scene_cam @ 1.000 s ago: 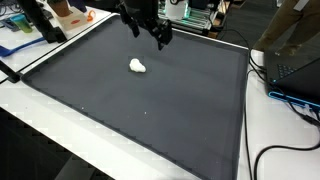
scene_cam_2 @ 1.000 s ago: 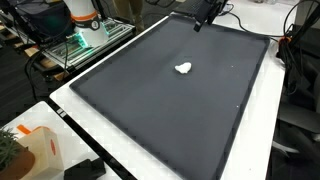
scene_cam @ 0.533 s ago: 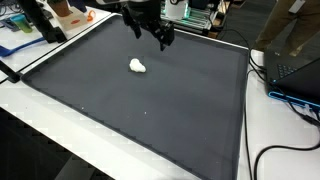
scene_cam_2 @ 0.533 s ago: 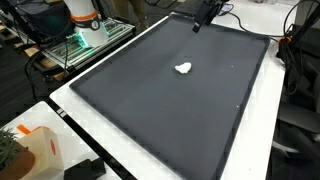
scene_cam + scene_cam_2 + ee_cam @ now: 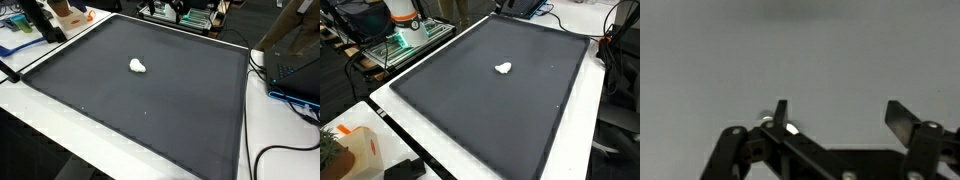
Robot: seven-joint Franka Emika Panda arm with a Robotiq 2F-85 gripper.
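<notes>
**Tool wide open and empty; white lump alone on the mat**

Your tool (image 5: 836, 105) stands with its jaws spread as far apart as they go, and it has hold of nothing. In the wrist view the two dark fingers (image 5: 900, 120) rise from the bottom of the frame, well apart. Between and beyond them you see a blurred grey surface, too soft to make out any detail, and part of the white lump behind the left finger. The tool touches nothing there. In both exterior views it cannot be picked out with any certainty among the dark shapes at the top of the frame, so where it hangs over the counter cannot be told.

The thing nearest your work is the small white lump (image 5: 137, 66) (image 5: 503, 69). It lies by itself on the dark mat (image 5: 150, 115) (image 5: 490, 115), which covers most of the white counter (image 5: 30, 105). The lump sits well inside the mat's border, nearer the counter's far edge than its near edge, and clear of every corner. It rests flat on the mat, with nothing touching it or lying beside it.

Off the counter, past its far corner in an exterior view, stands an orange and white object (image 5: 402, 12). A white box with an orange print (image 5: 360, 150) sits beyond the near corner.
</notes>
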